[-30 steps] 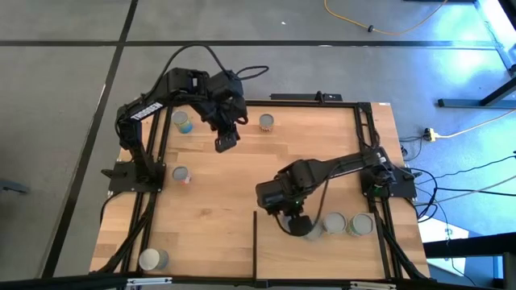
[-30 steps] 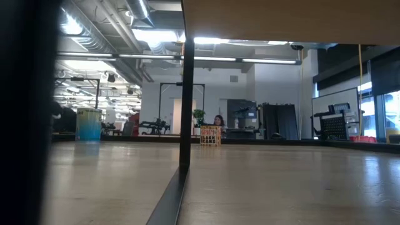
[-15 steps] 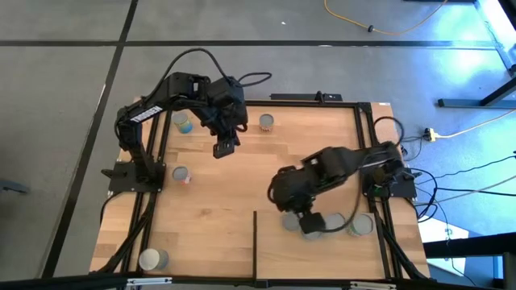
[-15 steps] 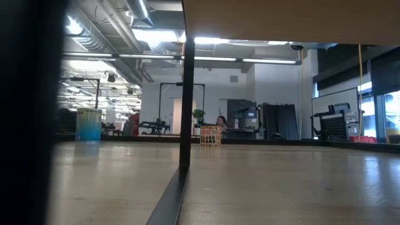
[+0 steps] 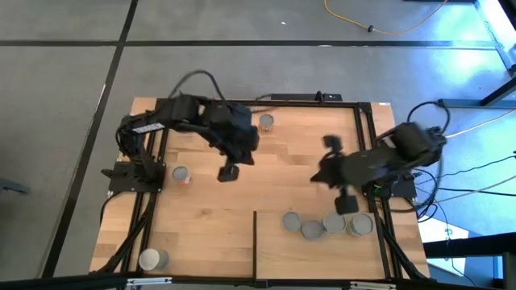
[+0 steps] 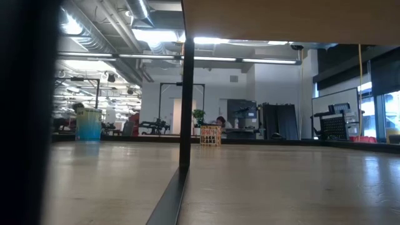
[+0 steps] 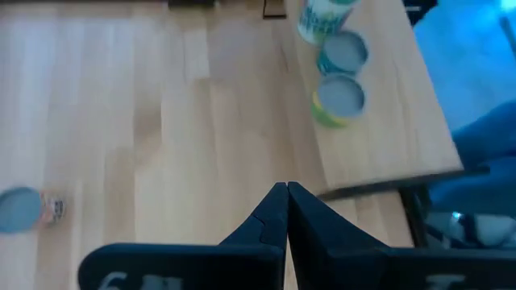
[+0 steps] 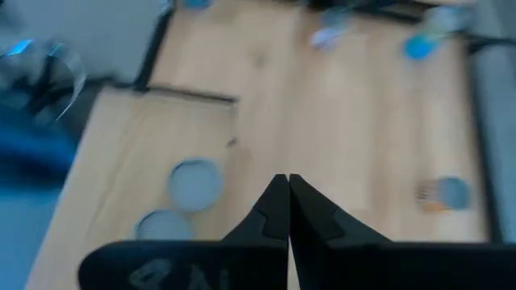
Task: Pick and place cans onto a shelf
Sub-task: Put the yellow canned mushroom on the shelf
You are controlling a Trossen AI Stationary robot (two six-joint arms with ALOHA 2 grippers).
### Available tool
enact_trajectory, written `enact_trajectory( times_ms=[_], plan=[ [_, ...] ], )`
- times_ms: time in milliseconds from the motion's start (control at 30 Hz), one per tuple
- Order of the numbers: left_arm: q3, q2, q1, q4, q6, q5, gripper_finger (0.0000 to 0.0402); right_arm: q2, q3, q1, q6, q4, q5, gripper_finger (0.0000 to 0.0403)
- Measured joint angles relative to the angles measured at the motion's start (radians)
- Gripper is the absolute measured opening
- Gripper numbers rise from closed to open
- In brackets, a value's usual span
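Seen from above, the wooden table carries the shelf at its near right corner, where four cans cluster. The left gripper hangs mid-table, the right gripper beside the cluster, both clenched on nothing. Another can lies at the near left corner. The low view alone shows the room: a blue can and a far can labelled "black beans". Each wrist view shows fingers pressed together over cans; labels are too blurred to read.
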Motion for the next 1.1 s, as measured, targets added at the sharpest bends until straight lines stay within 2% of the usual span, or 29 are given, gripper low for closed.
enact_trajectory(
  times_ms=[167, 400, 633, 1100],
  plan=[
    [-0.004, 0.067, -0.062, 0.047, -0.008, -0.053, 0.0, -0.065, 0.0, 0.027, 0.052, -0.001, 0.206, 0.0002],
    [-0.003, 0.211, -0.119, 0.204, -0.073, -0.067, 0.0, -0.094, 0.0, 0.027, 0.049, 0.0, 0.308, 0.0002],
    [-0.002, 0.327, -0.162, 0.346, -0.191, -0.064, 0.0, -0.114, -0.001, 0.027, 0.009, -0.001, 0.3, 0.0001],
    [-0.002, 0.393, -0.257, 0.386, -0.268, -0.071, 0.0, -0.137, -0.001, 0.027, -0.059, 0.001, 0.233, 0.0001]
  ],
)
